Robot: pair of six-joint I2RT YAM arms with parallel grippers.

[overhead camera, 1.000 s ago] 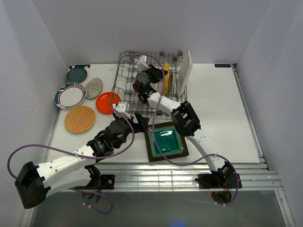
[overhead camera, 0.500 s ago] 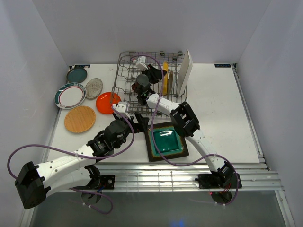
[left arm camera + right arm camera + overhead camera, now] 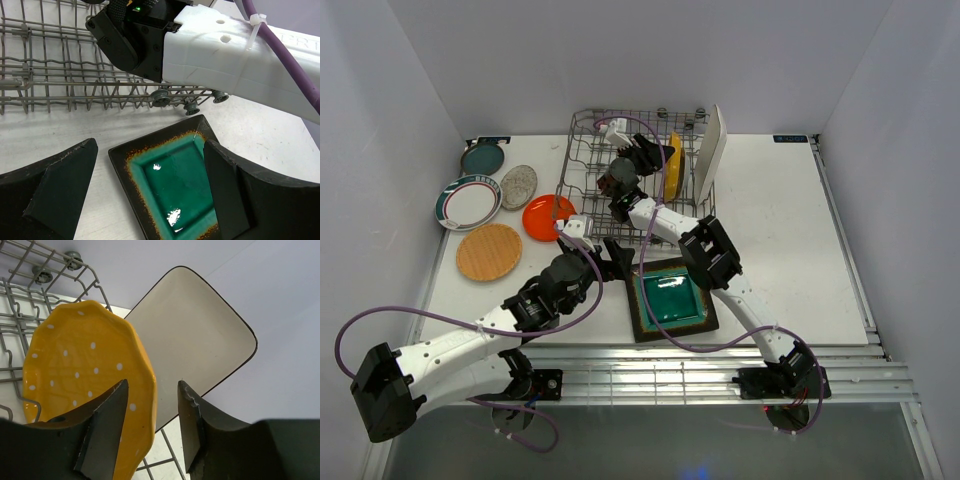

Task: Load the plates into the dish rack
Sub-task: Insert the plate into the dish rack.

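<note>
Orange plate [image 3: 542,217] just left of dish rack [image 3: 585,160]. Inside, 2 upright: yellow scalloped plate [image 3: 75,365], white rectangular plate [image 3: 200,340]. Right gripper [image 3: 151,386] spread, straddling yellow rim. Left gripper [image 3: 150,150] wide apart over green-centred square plate [image 3: 175,180] before rack.

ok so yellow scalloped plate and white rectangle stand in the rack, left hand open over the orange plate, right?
No: the left hand is open over the green-centred square plate, per the left wrist view; the orange plate lies left of the dish rack. The yellow scalloped plate and white rectangle do stand in it.
</note>
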